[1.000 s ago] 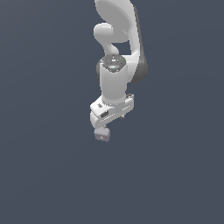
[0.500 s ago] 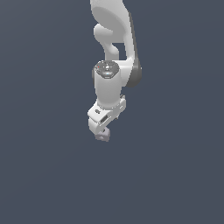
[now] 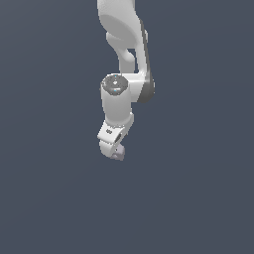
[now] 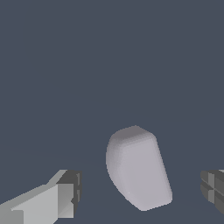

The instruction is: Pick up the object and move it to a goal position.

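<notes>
The gripper [image 4: 139,197] is sitting with its jaws wide apart, the object [image 4: 138,170] lying between them untouched, plain grey floor [image 3: 198,198] all round.

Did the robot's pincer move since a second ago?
Yes. In the exterior view the pincer slid slightly toward the view's left and now sits right over the lump, which stayed put.

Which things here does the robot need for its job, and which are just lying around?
Needed for the job:
- the object, a small pale grey-lilac lump sitting between the jaws
- the gripper, jaws apart on either side of the lump, not touching it

Just lying around:
- nothing else shows; only a plain dark grey background
</notes>
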Motion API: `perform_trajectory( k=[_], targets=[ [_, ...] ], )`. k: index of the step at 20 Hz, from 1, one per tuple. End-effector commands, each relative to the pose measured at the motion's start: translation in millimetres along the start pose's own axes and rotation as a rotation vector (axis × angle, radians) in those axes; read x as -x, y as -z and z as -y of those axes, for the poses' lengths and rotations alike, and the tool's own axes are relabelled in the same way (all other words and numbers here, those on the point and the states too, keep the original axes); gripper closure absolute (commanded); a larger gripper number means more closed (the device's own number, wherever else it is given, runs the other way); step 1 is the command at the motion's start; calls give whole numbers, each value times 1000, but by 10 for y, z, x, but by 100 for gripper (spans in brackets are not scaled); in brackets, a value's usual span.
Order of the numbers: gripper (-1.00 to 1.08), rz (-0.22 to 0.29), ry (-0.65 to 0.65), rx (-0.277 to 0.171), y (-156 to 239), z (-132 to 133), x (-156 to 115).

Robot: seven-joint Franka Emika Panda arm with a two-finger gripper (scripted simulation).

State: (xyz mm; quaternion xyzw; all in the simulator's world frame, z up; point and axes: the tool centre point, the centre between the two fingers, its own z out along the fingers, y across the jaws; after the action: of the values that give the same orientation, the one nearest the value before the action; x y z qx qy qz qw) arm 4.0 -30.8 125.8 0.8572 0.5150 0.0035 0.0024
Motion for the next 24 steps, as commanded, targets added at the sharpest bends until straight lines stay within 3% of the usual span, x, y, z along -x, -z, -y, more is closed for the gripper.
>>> perform_trajectory(
  k=[1,12,24],
  targets=[
    [-92,1,63,-2,-46,-14,43],
    [-92,2,249,-7,-180,-53,172],
    [-92,2,285,-8,-242,-58,199]
  ],
)
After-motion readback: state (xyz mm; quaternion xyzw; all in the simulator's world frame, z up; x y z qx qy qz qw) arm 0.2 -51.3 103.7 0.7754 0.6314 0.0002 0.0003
